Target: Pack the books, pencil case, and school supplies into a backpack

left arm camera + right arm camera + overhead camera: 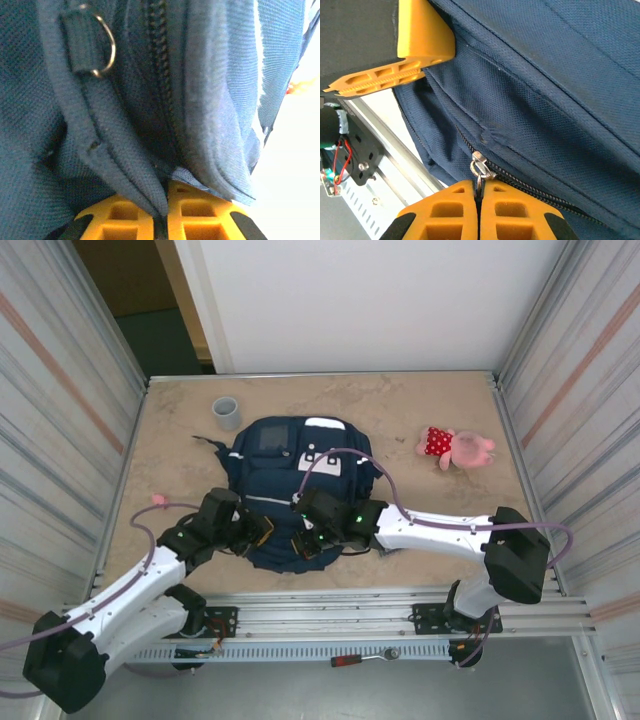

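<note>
The large navy blue fabric backpack [262,480] lies flat in the middle of the beige worktop [420,405]. At the backpack's near edge, the left tool [161,217] is pinched together on a fold of its fabric beside the zipper. The right tool [479,205] is clamped on the small metal zipper pull [479,165]. A small grey cup [226,412] stands beyond the backpack's far left corner. A pink and red plush toy [455,447] lies well off to the backpack's right.

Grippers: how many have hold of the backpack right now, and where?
2. The left gripper pinches a fold of fabric beside the zipper at the backpack's near edge. The right gripper is shut on the zipper pull, also at the near edge.
</note>
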